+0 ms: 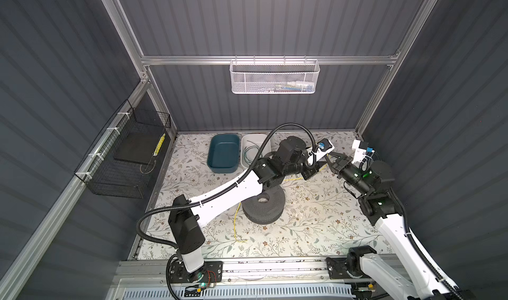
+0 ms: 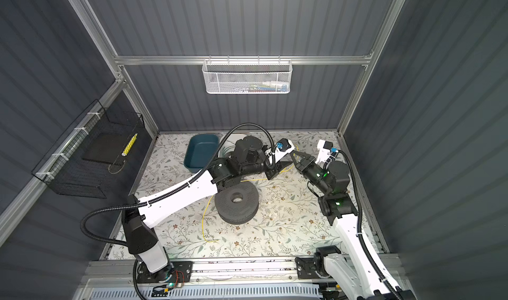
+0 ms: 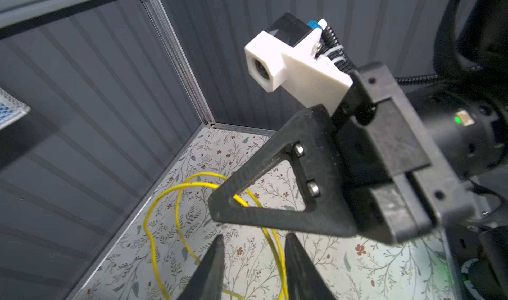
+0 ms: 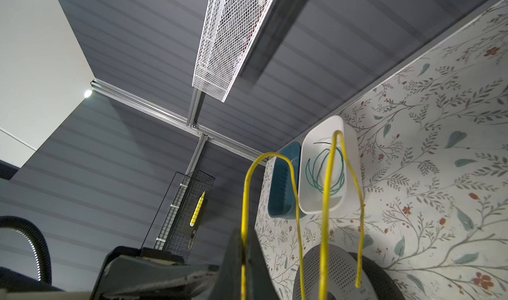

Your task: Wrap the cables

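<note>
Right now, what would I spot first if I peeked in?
A bright yellow cable arches out of the right fingers, shut on it, at the back right of the table. A green cable lies coiled in the white tub at the back, and a grey holed disc sits mid-table.

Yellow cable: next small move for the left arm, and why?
Probably close the left gripper on the strand between its jaws. The right gripper is shut on the yellow cable, loops held up; the left jaws stand apart, a yellow strand in the gap, not yet gripped.
</note>
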Available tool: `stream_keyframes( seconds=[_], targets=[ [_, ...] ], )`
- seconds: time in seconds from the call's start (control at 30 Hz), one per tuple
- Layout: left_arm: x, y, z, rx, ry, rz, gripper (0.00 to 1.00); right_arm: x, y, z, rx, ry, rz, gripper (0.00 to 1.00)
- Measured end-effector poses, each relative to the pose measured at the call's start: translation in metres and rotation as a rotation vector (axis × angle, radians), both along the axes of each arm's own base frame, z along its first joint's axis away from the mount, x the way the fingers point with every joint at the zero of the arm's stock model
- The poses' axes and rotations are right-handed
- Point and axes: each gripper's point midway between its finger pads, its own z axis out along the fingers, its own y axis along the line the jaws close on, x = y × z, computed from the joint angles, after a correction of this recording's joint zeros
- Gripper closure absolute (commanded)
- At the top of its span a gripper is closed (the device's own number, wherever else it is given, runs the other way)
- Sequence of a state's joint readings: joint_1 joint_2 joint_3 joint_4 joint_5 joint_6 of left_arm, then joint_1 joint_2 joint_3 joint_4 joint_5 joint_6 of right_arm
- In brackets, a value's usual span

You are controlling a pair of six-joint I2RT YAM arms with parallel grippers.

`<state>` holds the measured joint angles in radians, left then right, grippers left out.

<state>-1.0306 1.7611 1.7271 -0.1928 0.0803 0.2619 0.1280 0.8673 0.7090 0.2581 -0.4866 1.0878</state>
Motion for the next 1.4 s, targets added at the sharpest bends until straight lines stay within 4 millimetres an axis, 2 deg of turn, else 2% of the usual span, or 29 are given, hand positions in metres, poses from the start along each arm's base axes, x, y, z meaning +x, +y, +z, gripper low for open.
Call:
stream_keyframes(
  seconds=[0.13,0.3,0.6,0.7,0.9,1.1,1.13,1.23,1.3,1.4],
  targets=[
    [0.001,-0.004,-0.009,0.012,0.017,-0.003,0.61,0.0,0.0,0.0,-0.004,-0.003,-0.003,1.0],
    [0.002,-0.006,-0.016,0.021,0.031,-0.002,0.72,0.0,0.0,-0.001,-0.006,-0.004,-0.003,1.0],
    [0.002,-0.006,-0.017,0.022,0.036,-0.001,0.76,-0.003,0.001,0.003,-0.005,-0.016,0.0,1.0],
    [0.002,-0.006,-0.019,0.024,0.044,0.001,0.87,-0.003,0.001,0.001,-0.005,-0.013,0.0,1.0],
    [0.003,-0.006,-0.023,0.033,0.053,0.009,0.99,-0.002,0.0,-0.001,-0.005,-0.008,-0.007,1.0],
    [0.003,-0.006,-0.025,0.035,0.052,0.009,1.0,-0.002,0.0,-0.002,-0.006,-0.004,-0.007,1.0],
    [0.003,-0.006,-0.025,0.034,0.052,0.009,1.0,-0.001,0.0,-0.003,-0.006,-0.003,-0.007,0.99],
    [0.003,-0.007,-0.028,0.032,0.051,0.009,1.0,-0.001,0.0,-0.004,-0.005,0.004,-0.008,0.86],
    [0.003,-0.007,-0.032,0.035,0.052,0.009,1.0,-0.002,0.0,-0.005,-0.006,0.004,-0.005,0.82],
    [0.002,-0.005,-0.039,0.04,0.055,0.01,1.0,-0.003,0.001,-0.008,-0.012,0.016,0.001,0.71]
  ],
)
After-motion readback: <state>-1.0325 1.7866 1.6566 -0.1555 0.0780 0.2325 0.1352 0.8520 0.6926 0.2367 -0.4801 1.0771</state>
